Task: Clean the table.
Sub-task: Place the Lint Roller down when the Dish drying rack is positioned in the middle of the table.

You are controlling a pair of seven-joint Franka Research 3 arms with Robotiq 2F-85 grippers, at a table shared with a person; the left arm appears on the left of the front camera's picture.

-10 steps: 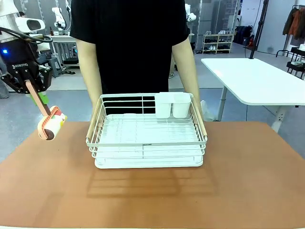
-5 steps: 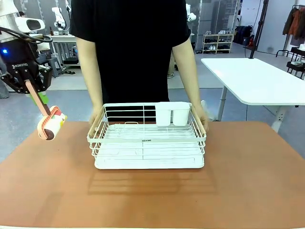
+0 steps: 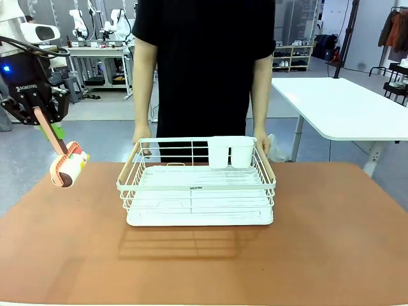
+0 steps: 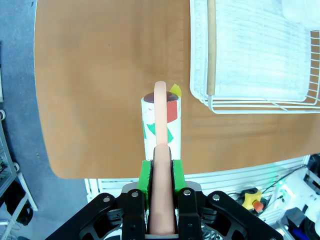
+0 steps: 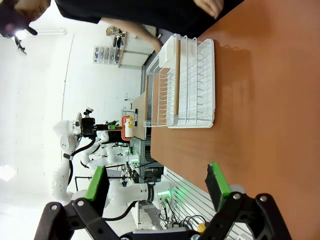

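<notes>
The table (image 3: 338, 242) has a reddish-brown top. At its far left my left gripper (image 3: 48, 124) hangs above the table edge, shut on the pink handle of a lint roller (image 3: 69, 169) whose head points down. The left wrist view shows the green pads (image 4: 146, 172) clamped on that handle, with the roller (image 4: 161, 120) over the bare table (image 4: 100, 75). My right gripper (image 5: 157, 185) stands open, with nothing between its fingers, over the table (image 5: 270, 100).
A white wire rack (image 3: 197, 185) with two white cups sits flat mid-table, also seen as the rack (image 4: 250, 55) and the rack (image 5: 185, 85). A person stands behind it, hands (image 3: 141, 145) at its back corners. A white-topped table (image 3: 344, 105) stands at the right.
The person has set the tilted rack down flat and straightened up, hands now resting at its back corners. My left gripper and the roller have stayed put.
</notes>
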